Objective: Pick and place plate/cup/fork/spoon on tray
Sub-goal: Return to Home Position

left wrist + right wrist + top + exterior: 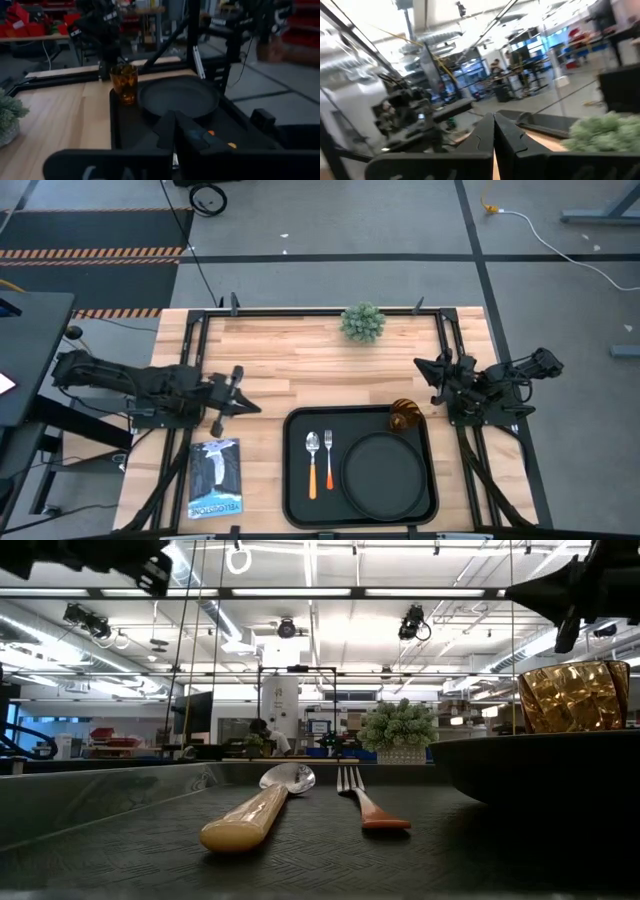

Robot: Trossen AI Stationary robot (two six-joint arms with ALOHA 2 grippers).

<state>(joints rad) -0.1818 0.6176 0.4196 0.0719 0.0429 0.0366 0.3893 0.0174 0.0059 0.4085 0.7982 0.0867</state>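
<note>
tray [296, 480]: big black rectangle sitting on the wooden table [290, 360], toward the near edge and a bit right of centre

plate [384, 470]: lying flat in the tray's right half

cup [405, 415]: upright in the tray's far right corner, just beyond the plate rim; from table height it pokes up behind the plate

spoon [312, 458]: flat in the tray's left part, bowl pointing to the far side, orange handle toward the near edge

fork [328, 452]: right beside the spoon and parallel to it, between spoon and plate, tines pointing the same way as the spoon's bowl

left end effector [238, 392]: hovering over the table left of the tray, fingers pressed together, nothing in them

right end effector [432, 370]: up above the table's right edge, near the cup but not touching it, fingers pressed together too, empty

other stuff: small potted plant [362, 323] at the far edge of the table, and a booklet [215, 477] lying left of the tray
</note>
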